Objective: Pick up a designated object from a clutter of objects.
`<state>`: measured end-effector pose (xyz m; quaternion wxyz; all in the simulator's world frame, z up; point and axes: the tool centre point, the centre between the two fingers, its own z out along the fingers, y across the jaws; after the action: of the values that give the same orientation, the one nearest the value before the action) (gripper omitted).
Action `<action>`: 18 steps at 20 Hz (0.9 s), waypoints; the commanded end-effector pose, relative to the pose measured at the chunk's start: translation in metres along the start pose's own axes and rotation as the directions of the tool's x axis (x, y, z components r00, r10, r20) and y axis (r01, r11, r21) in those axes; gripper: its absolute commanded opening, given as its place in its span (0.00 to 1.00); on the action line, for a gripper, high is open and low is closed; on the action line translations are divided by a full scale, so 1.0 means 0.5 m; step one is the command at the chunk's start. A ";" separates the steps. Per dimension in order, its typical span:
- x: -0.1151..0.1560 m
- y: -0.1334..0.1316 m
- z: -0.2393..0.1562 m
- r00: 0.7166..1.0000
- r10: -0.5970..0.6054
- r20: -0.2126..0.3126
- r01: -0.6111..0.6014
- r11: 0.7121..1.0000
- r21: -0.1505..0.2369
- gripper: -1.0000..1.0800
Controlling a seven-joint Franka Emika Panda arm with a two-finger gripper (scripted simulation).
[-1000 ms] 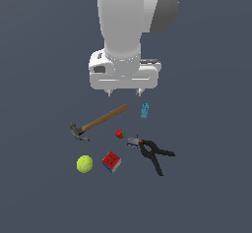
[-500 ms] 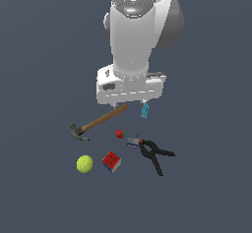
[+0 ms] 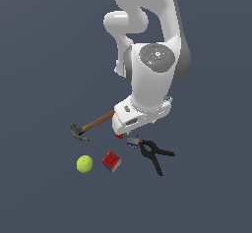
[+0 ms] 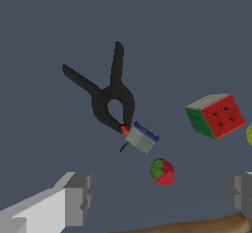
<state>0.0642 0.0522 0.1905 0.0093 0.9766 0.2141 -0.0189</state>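
Note:
The black spring clamp (image 3: 155, 154) lies flat, its handles splayed toward the exterior view's right, its orange-red tip next to a small grey-blue item (image 3: 133, 141). In the wrist view the clamp (image 4: 110, 94) shows whole, tip touching the grey-blue item (image 4: 141, 137). My gripper (image 4: 158, 196) is open and empty, with the strawberry (image 4: 162, 171) between and beyond its fingers (image 4: 69, 200). My hand (image 3: 140, 115) hovers well above the clutter, up and left of the clamp in the exterior view. It hides the cyan piece and most of the strawberry (image 3: 119, 135).
The wooden-handled hammer (image 3: 91, 126) lies at the exterior view's left, its handle running under my hand. The tennis ball (image 3: 84, 163) and red puzzle cube (image 3: 111, 161) sit in front. In the wrist view the cube (image 4: 215, 115) and hammer handle (image 4: 197, 225) show.
The arm has come down and toward the clutter. My hand now sits high over the strawberry and hammer handle and covers the cyan piece. The objects have not moved.

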 end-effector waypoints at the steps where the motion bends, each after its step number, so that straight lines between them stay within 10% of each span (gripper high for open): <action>1: 0.033 -0.016 0.044 0.996 -0.084 -0.006 0.084 0.996 -0.004 0.96; 18: 0.138 -0.102 0.232 0.917 -0.396 -0.040 0.396 0.918 -0.007 0.96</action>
<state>0.1007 0.1223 0.0747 0.0008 0.9157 0.4018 -0.0019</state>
